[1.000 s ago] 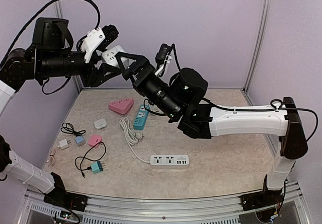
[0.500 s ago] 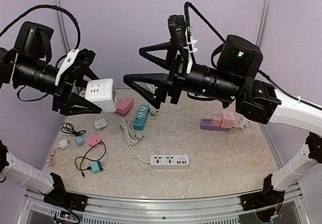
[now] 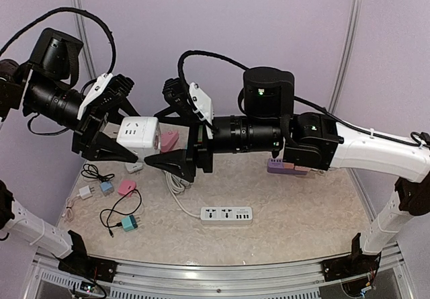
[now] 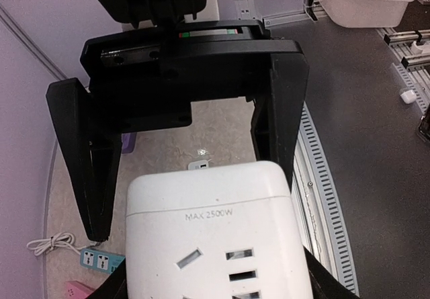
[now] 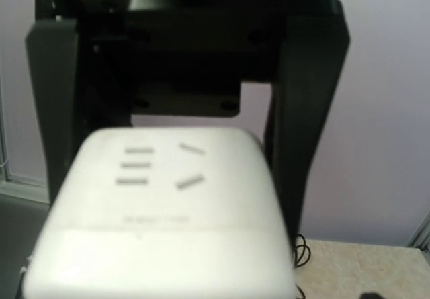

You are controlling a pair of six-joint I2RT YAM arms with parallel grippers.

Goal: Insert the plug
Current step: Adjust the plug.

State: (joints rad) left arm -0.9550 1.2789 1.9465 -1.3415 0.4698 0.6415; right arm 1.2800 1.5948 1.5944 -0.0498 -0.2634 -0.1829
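Observation:
My left gripper [image 3: 127,136] is shut on a white cube socket [image 3: 141,138], held in the air over the table's left half. In the left wrist view the cube [image 4: 215,211] fills the bottom, its slotted face toward the camera. Whether it carries plug pins I cannot tell; that side is hidden. My right gripper [image 3: 157,140] faces it from the right, open, with one finger above and one below. Its fingers [image 4: 84,164] flank the cube's far end without clearly touching it. In the right wrist view the cube [image 5: 161,211] is blurred and very close.
On the table [image 3: 302,205] lie a white power strip [image 3: 227,214], a purple and pink socket group [image 3: 285,166] and a pink triangular socket [image 3: 169,140]. Small chargers with cables sit at the left: white [image 3: 85,191], pink [image 3: 126,188], teal [image 3: 129,223].
The right arm has swung down and left, rolling its open fingers until they face the cube closely. The left gripper has carried the cube lower in the top view.

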